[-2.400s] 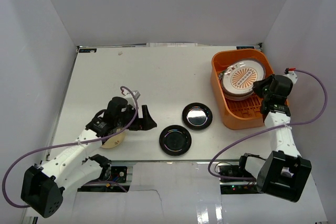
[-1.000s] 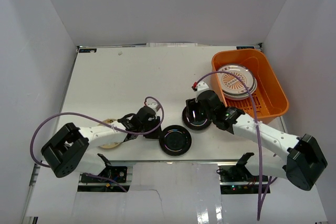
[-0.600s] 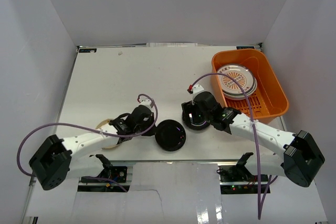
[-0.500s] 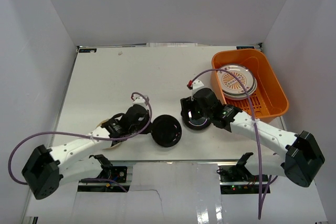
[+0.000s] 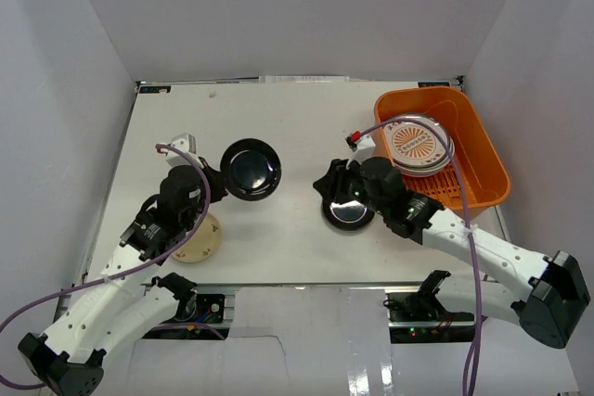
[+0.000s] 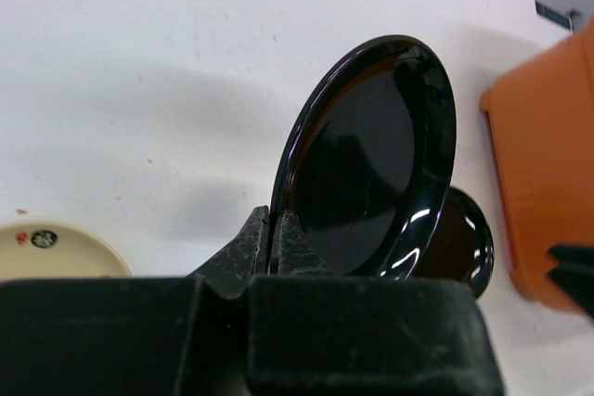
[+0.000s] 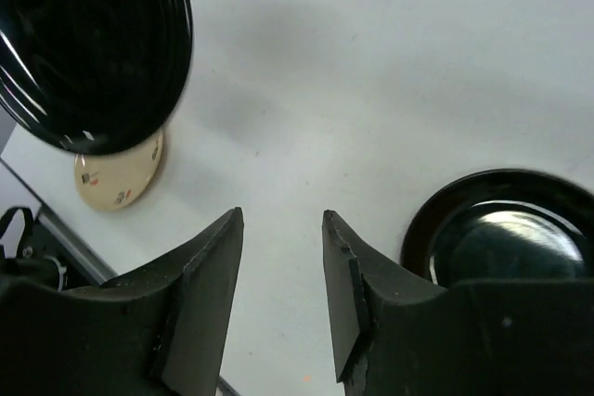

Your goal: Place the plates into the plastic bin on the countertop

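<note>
Black and glossy, the lifted plate [image 6: 371,155] is pinched at its rim by the closed left gripper [image 6: 276,229] above the countertop [image 5: 186,127], on the far side of the small cream plate [image 5: 199,240]. I would carry it high over the second black plate [image 5: 349,213], beside which the right gripper [image 7: 278,224] hangs open and empty. At far right the orange plastic bin [image 5: 455,185] holds the sunburst plate [image 5: 416,141] atop others, so release low onto that.

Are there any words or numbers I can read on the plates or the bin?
None can be read.
The cream plate has tiny coloured marks, too small to tell if they are letters.
The sunburst plate shows a pattern, with no words I can make out.
The bin shows no writing.
</note>
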`<state>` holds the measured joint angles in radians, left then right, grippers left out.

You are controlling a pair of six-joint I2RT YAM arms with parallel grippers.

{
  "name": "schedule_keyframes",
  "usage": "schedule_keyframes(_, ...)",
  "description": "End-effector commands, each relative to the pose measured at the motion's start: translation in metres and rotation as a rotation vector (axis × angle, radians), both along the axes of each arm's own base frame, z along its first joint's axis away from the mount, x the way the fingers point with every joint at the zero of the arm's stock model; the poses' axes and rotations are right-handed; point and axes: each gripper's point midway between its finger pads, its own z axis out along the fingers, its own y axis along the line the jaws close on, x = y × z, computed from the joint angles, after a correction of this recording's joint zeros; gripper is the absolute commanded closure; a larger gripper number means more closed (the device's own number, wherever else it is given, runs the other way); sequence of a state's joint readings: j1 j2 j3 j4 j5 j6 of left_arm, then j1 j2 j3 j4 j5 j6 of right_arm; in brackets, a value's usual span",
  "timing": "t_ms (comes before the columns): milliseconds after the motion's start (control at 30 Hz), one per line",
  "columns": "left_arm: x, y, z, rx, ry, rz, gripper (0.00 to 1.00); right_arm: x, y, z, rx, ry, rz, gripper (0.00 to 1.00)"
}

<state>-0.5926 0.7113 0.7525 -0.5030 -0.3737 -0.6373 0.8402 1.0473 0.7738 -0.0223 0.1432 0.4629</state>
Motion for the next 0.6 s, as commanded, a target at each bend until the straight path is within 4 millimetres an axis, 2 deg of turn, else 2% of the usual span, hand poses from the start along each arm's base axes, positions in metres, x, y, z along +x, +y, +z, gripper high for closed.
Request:
schedule_keyframes(0, 0.018, 0.013, 0.061, -0.041, -0.159, 0.057, 1.0, -0.016, 0.034, -0.029, 0.07, 0.119, 0.051, 0.54)
schedule_keyframes(33, 0.021, 0.021, 0.087, -0.055, -0.214, 0.094, 1.0, -0.023, 0.047, -0.032, 0.088, 0.113, 0.071, 0.51)
schedule_keyframes(67, 0.022, 0.024, 0.104, -0.057, -0.258, 0.102, 1.0, -0.024, 0.058, -0.049, 0.079, 0.154, 0.064, 0.49)
schedule_keyframes(100, 0.022, 0.026, 0.118, -0.062, -0.29, 0.108, 1.0, -0.027, 0.068, -0.057, 0.081, 0.168, 0.073, 0.48)
schedule_keyframes(133, 0.022, 0.026, 0.131, -0.071, -0.315, 0.108, 1.0, -0.032, 0.089, -0.048, 0.122, 0.154, 0.112, 0.45)
schedule_keyframes(167, 0.02, 0.027, 0.151, -0.088, -0.351, 0.104, 1.0, -0.032, 0.103, -0.074, 0.082, 0.192, 0.121, 0.38)
schedule_keyframes(200, 0.019, 0.026, 0.16, -0.099, -0.367, 0.098, 1.0, -0.034, 0.118, -0.08, 0.083, 0.206, 0.133, 0.36)
schedule_keyframes(233, 0.017, 0.024, 0.167, -0.11, -0.383, 0.081, 1.0, -0.038, 0.146, -0.064, 0.128, 0.186, 0.186, 0.31)
schedule_keyframes(267, 0.015, 0.024, 0.176, -0.12, -0.401, 0.073, 1.0, -0.038, 0.161, -0.069, 0.125, 0.192, 0.201, 0.29)
schedule_keyframes(300, 0.013, 0.022, 0.18, -0.127, -0.409, 0.061, 1.0, -0.043, 0.178, -0.097, 0.086, 0.226, 0.215, 0.28)
schedule_keyframes(333, 0.012, 0.021, 0.183, -0.131, -0.412, 0.051, 1.0, -0.044, 0.194, -0.097, 0.107, 0.225, 0.237, 0.27)
schedule_keyframes(367, 0.01, 0.018, 0.185, -0.136, -0.415, 0.031, 1.0, -0.04, 0.217, -0.105, 0.108, 0.233, 0.253, 0.26)
schedule_keyframes(400, 0.008, 0.017, 0.187, -0.136, -0.42, 0.018, 1.0, -0.044, 0.231, -0.108, 0.11, 0.242, 0.266, 0.26)
schedule_keyframes(433, 0.007, 0.014, 0.188, -0.138, -0.419, 0.001, 1.0, -0.043, 0.242, -0.112, 0.105, 0.246, 0.271, 0.25)
schedule_keyframes(467, 0.006, 0.011, 0.185, -0.133, -0.408, -0.018, 1.0, -0.038, 0.261, -0.121, 0.096, 0.253, 0.271, 0.25)
schedule_keyframes(567, 0.002, 0.007, 0.181, -0.134, -0.403, -0.047, 1.0, -0.038, 0.288, -0.14, 0.079, 0.29, 0.27, 0.27)
